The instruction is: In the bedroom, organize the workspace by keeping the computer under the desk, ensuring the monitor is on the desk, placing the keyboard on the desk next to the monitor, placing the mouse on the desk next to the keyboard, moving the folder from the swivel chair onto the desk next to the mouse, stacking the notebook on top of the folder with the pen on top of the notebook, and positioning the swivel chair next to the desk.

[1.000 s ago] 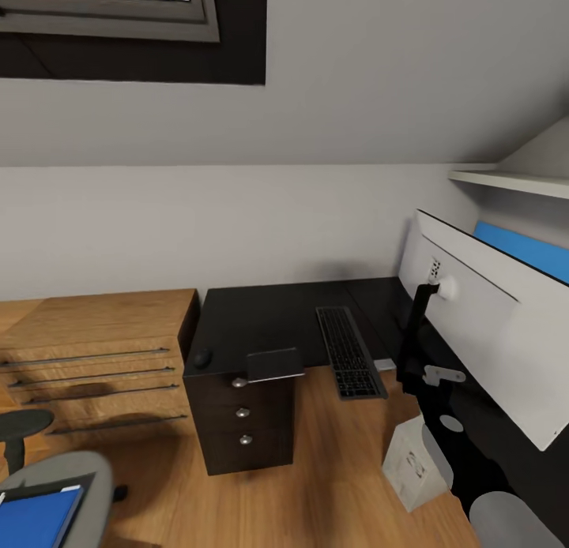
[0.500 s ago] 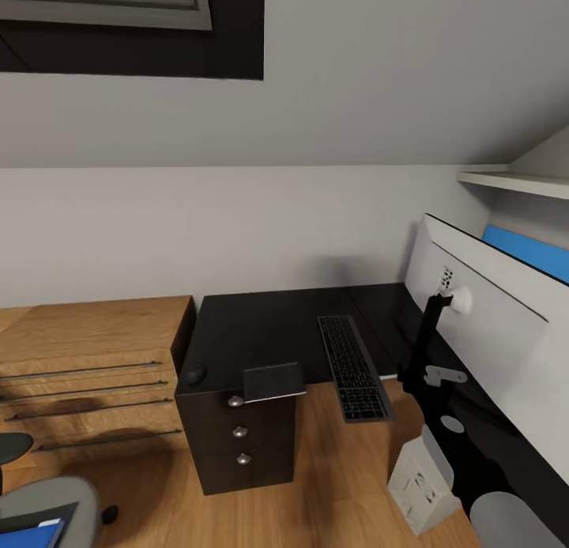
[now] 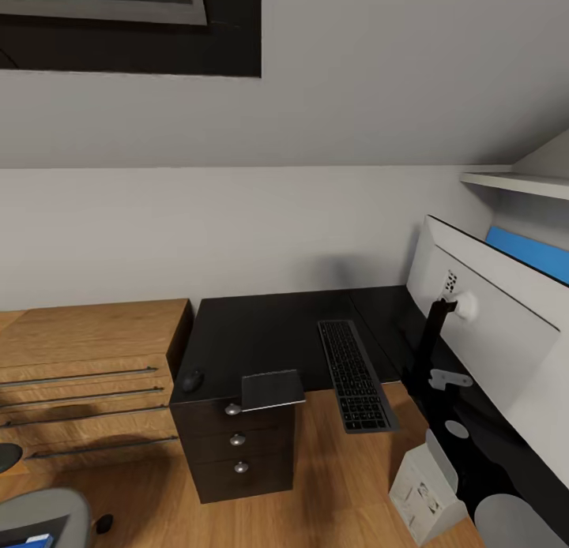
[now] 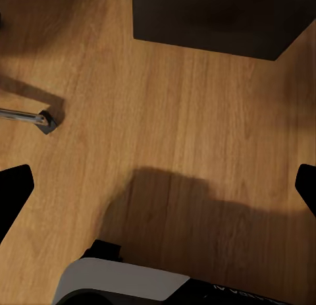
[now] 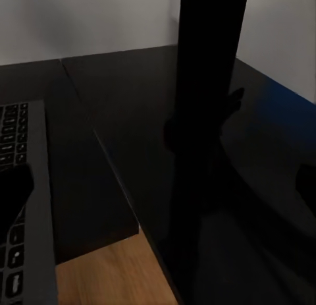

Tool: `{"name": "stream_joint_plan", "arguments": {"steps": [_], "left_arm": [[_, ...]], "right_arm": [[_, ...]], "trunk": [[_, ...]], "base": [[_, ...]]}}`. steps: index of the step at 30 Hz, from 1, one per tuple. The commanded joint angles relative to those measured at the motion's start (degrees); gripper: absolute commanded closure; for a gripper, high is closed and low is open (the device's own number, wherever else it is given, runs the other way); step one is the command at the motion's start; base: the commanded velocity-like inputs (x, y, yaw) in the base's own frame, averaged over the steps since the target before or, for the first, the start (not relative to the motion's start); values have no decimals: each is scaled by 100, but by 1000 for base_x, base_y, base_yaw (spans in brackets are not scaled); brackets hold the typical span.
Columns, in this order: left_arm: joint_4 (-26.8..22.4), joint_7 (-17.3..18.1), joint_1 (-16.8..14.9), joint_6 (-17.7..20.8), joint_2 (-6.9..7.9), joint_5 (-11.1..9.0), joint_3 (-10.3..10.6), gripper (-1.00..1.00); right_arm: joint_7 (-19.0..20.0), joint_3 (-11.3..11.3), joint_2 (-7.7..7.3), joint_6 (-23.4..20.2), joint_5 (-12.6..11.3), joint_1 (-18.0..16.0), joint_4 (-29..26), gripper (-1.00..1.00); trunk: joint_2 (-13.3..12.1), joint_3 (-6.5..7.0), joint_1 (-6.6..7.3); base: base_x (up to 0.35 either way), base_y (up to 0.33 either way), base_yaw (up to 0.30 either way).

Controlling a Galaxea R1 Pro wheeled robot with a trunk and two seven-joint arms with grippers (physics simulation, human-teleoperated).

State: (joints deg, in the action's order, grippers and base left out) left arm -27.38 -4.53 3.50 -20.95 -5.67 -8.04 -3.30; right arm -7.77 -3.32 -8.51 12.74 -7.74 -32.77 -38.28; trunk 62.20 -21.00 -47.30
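Note:
The desk (image 3: 269,323) has a glossy black top. On it lie the keyboard (image 3: 355,374), the small black mouse (image 3: 192,380) near the left front corner, and the greyish notebook (image 3: 273,389) overhanging the front edge. The monitor (image 3: 498,311) stands at the right with its white back to me. The computer (image 3: 423,493) stands on the floor by the desk. The swivel chair (image 3: 43,512) sits at the lower left with a sliver of blue folder (image 3: 38,542) on it. My left gripper (image 4: 158,190) is open over the floor. My right gripper (image 5: 158,186) is open, with the keyboard (image 5: 23,206) and the monitor stand (image 5: 204,87) ahead. The pen is out of view.
Low wooden shelving (image 3: 87,358) stands left of the desk's black drawer unit (image 3: 237,445). A blue panel (image 3: 525,252) and a white shelf (image 3: 518,183) are behind the monitor. In the left wrist view a chrome chair leg (image 4: 33,118) lies on the wooden floor (image 4: 184,140).
The whole head view has shifted: the desk sits lower and nearer, and the chair with the folder has slid toward the lower left corner. Nothing on the desk has moved.

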Motion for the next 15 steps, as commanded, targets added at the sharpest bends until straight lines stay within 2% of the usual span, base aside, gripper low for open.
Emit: {"name": "stream_joint_plan", "arguments": {"steps": [1, 15], "left_arm": [[-8, 5, 2, -6, -4, -22, -10, -100], [-7, 5, 2, -6, -4, -23, -7, -100]], "right_arm": [[-5, 12, -4, 37, -60, -3, 9, -100], [-176, -16, -15, 147, -63, -7, 230, -100]], "trunk": [[4, -5, -2], [4, -5, -2]], "base": [[104, -11, 0], [27, -3, 0]]}}
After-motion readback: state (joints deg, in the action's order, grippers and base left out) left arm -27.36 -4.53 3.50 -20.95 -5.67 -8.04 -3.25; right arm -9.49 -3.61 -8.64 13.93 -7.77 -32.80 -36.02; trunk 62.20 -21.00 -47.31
